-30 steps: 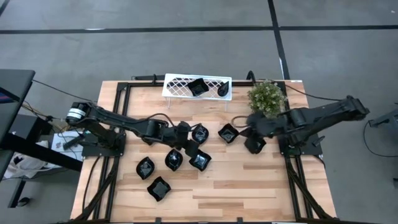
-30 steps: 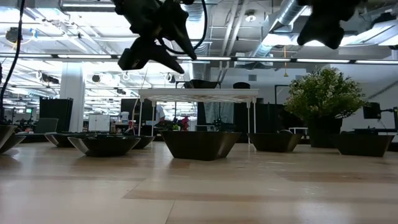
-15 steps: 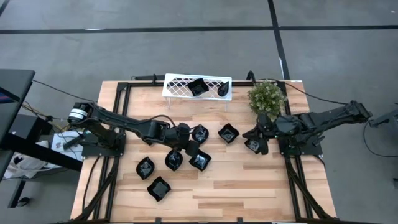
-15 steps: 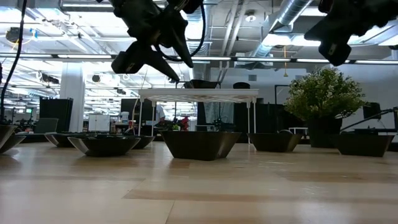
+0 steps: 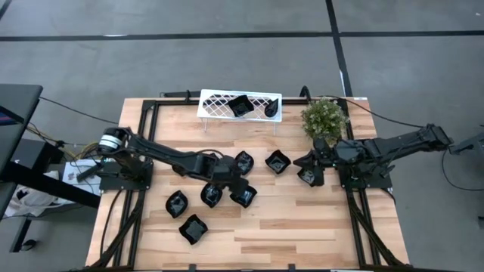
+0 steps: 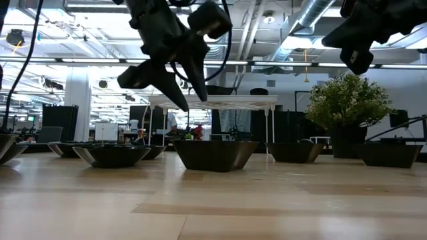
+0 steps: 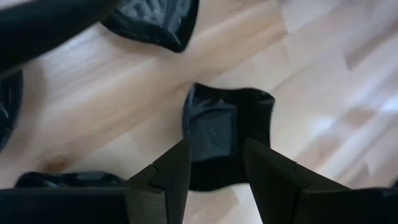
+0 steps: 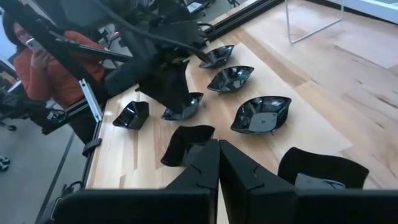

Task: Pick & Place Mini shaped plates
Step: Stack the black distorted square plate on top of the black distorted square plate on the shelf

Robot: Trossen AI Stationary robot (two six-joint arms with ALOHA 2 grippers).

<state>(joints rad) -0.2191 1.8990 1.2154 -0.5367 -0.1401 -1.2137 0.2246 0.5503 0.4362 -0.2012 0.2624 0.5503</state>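
Mini shaped plates (image 5: pixel 193 228) lie in a loose group on the wooden table (image 5: pixel 295 227), all glossy black. In the high view the nearest one sits alone toward the front edge, left of centre. Behind it come three more in a row: one at the left (image 5: pixel 177 203), one in the middle (image 5: pixel 212 194) and a square one (image 5: pixel 243 196) at the right.

The left gripper (image 5: pixel 234 181) hangs just over this square plate, in the middle of the group. Its two fingers stand apart and hold nothing; in the left wrist view the square plate (image 7: pixel 227 124) shows between and beyond the two dark fingers (image 7: pixel 171 174), and it rests on the wood. In the low view this gripper (image 6: pixel 175 90) is above the table, with its tips pointing down and not touching any dish.

A little farther back lie a round plate (image 5: pixel 243 161) and another square one (image 5: pixel 277 161). To the right, the right gripper (image 5: pixel 311 163) is near one more plate (image 5: pixel 308 177), and its fingers are pressed together with nothing between them, as the right wrist view (image 8: pixel 217 163) shows.

Beside that arm stands a small green plant (image 5: pixel 324 118). At the far edge is a white lattice rack (image 5: pixel 219 104), with a square plate (image 5: pixel 240 106) and a narrow one (image 5: pixel 270 110) resting on it.

In the right wrist view a person in an orange top (image 8: pixel 46 68) is seen beyond the table.
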